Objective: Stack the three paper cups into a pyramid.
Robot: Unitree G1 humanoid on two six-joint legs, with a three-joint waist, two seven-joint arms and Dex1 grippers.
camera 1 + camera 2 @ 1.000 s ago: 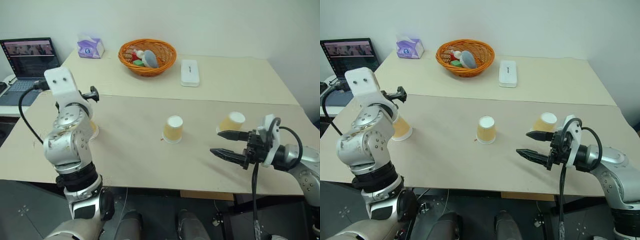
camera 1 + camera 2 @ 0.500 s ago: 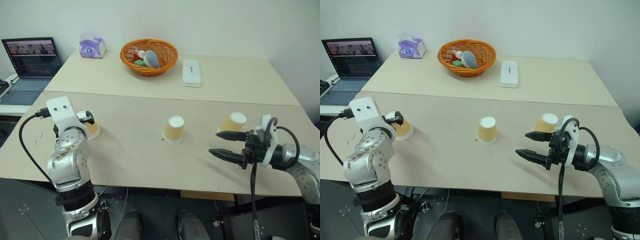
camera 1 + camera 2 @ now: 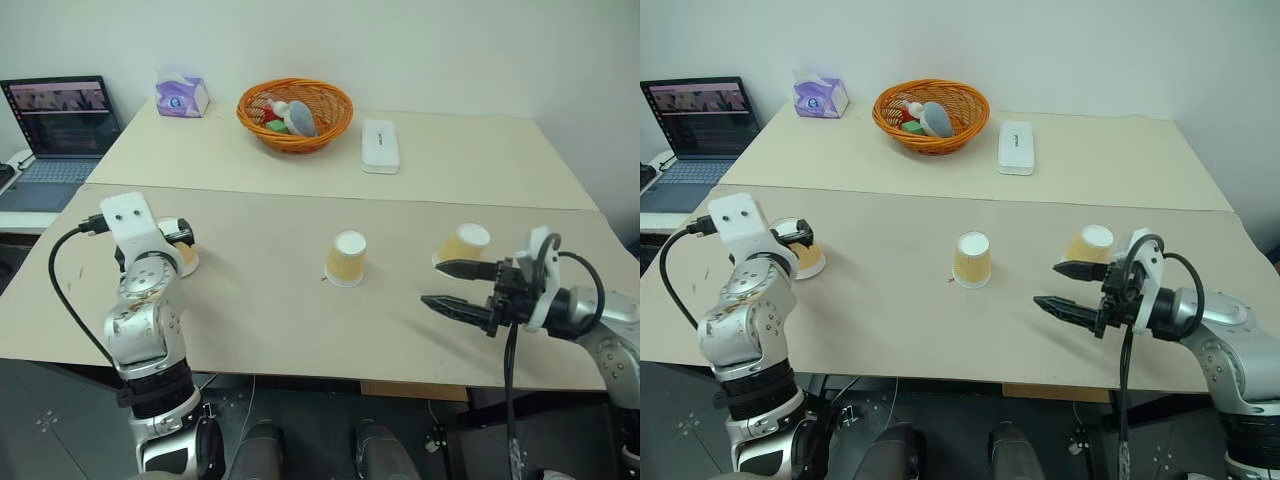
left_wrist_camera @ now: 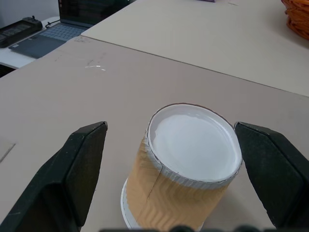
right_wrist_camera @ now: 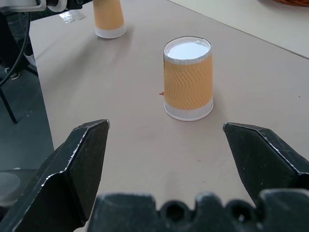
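Three paper cups stand upside down on the worktop (image 3: 300, 320), white ends up and well apart from one another: the left cup (image 4: 186, 169), the middle cup (image 3: 347, 258) and the right cup (image 3: 463, 243). None is stacked yet, so the pyramid is not begun.

These cups look very light and thin-walled, so I judge they will crush or go oval under a hard squeeze, and tip or skid if nudged from one side. The ribbed tan sleeve should give better friction than the smooth white rim. The best hold seems to be across the middle of the sleeve, fingers on opposite sides, closing gently and only until the cup stops slipping.

The left pincer (image 4: 174, 174) is spread wide, with the left cup sitting between its two fingers. In the left wrist view there is a clear gap between the cup and the left finger only, and the rim meets the right finger's edge in view, but it holds nothing. It is placed to close on that cup.

The right pincer (image 3: 450, 287) also stands wide open and empty. It hangs over the worktop just beside the right cup, pointing toward the middle cup, which its wrist view shows ahead between the fingers but well apart from them
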